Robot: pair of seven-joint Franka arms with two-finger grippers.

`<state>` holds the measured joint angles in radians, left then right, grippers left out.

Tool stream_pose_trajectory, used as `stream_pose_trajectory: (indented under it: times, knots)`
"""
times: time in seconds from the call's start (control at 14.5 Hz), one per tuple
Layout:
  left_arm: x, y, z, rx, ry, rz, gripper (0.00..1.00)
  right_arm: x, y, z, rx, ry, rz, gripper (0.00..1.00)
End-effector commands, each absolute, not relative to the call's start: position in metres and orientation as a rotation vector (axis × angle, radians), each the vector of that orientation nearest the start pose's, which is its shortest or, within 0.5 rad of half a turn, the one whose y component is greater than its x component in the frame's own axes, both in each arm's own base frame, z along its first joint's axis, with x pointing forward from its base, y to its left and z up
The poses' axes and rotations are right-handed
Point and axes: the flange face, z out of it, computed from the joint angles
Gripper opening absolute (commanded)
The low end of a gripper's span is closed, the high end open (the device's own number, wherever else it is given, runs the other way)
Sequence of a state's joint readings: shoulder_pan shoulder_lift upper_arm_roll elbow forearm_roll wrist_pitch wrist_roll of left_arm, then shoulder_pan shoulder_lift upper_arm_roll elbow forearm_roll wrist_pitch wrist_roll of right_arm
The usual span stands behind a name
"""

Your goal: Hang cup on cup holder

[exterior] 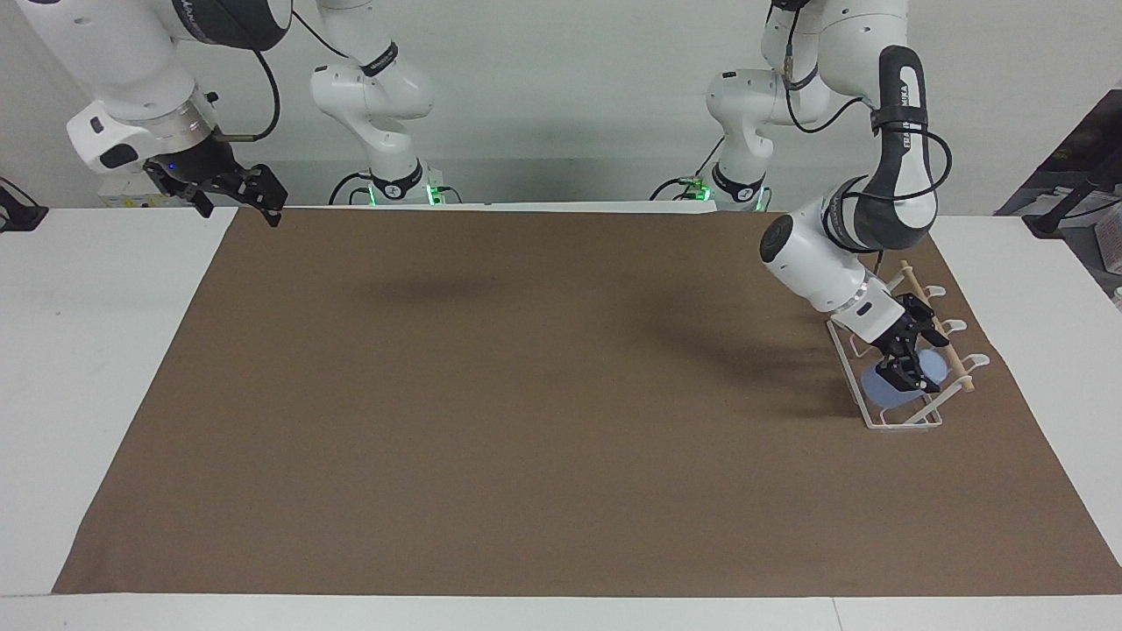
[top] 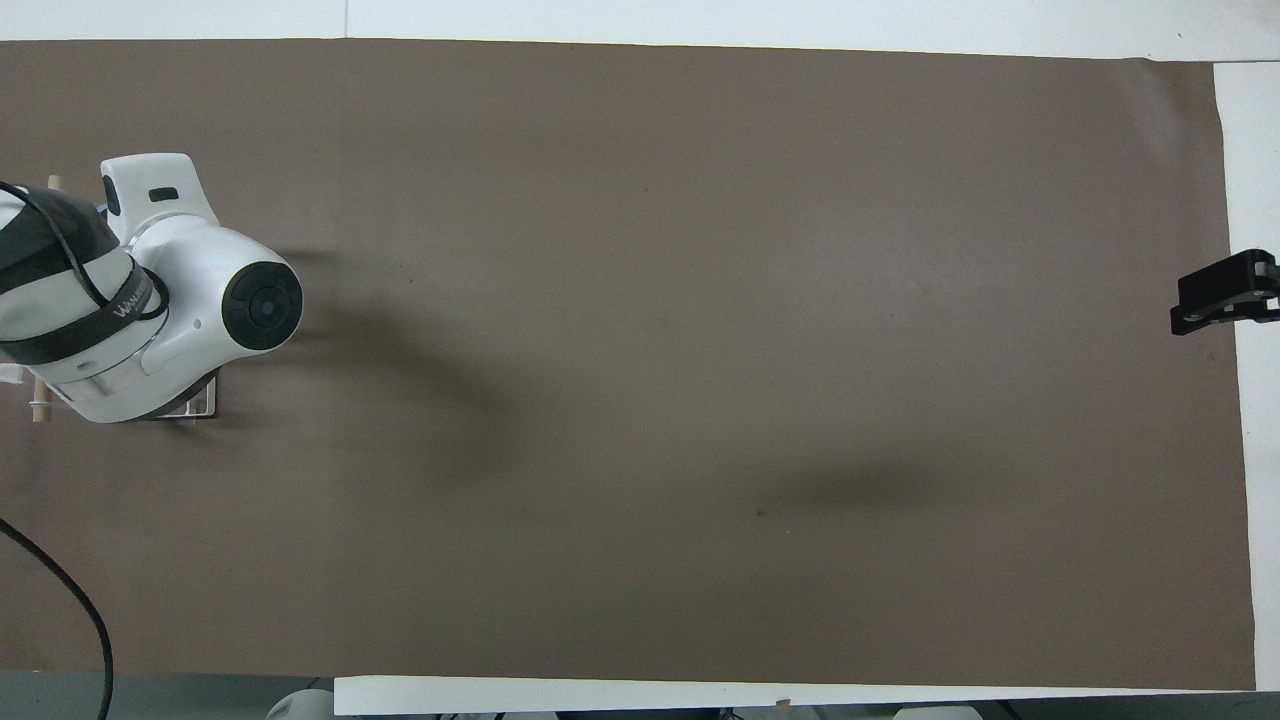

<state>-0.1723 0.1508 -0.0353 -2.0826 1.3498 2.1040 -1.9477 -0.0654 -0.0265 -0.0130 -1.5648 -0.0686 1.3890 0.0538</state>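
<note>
The light blue cup lies tilted on a slanted prong of the white wire cup holder, below its wooden dowel, toward the left arm's end of the table. My left gripper hangs just over the cup, open, with its fingers spread at either side of the cup's body. In the overhead view the left arm covers the cup and its own gripper; only a corner of the cup holder and the dowel's ends show. My right gripper waits open and holds nothing above the table's edge at the right arm's end.
A brown mat covers most of the white table. The left arm's wrist and forearm lean over the cup holder. A black cable trails near the robots' edge.
</note>
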Motion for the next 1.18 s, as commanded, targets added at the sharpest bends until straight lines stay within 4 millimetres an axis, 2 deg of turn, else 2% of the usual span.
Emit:
stream_pose_trajectory:
  times: [0.0, 0.21, 0.35, 0.76, 0.97, 1.11]
  knots:
    - [0.57, -0.071, 0.378, -2.086, -0.988, -1.141, 1.0, 0.518, -0.051, 0.629, -3.187, 0.198, 0.25, 0.99]
    - [0.574, -0.073, 0.384, -2.087, -0.996, -1.142, 1.0, 0.518, -0.051, 0.628, -3.187, 0.2, 0.253, 0.99]
    - [0.586, -0.079, 0.395, -2.101, -1.072, -1.133, 1.0, 0.518, -0.051, 0.629, -3.187, 0.198, 0.25, 0.99]
    - [0.612, -0.085, 0.46, -2.247, -1.177, -0.942, 1.0, 0.518, -0.051, 0.629, -3.187, 0.198, 0.25, 0.99]
    - [0.615, -0.085, 0.491, -2.353, -1.22, -0.799, 1.0, 0.518, -0.051, 0.629, -3.187, 0.198, 0.25, 0.99]
    - [0.614, -0.085, 0.515, -2.466, -1.25, -0.628, 1.0, 0.518, -0.051, 0.628, -3.187, 0.2, 0.253, 0.99]
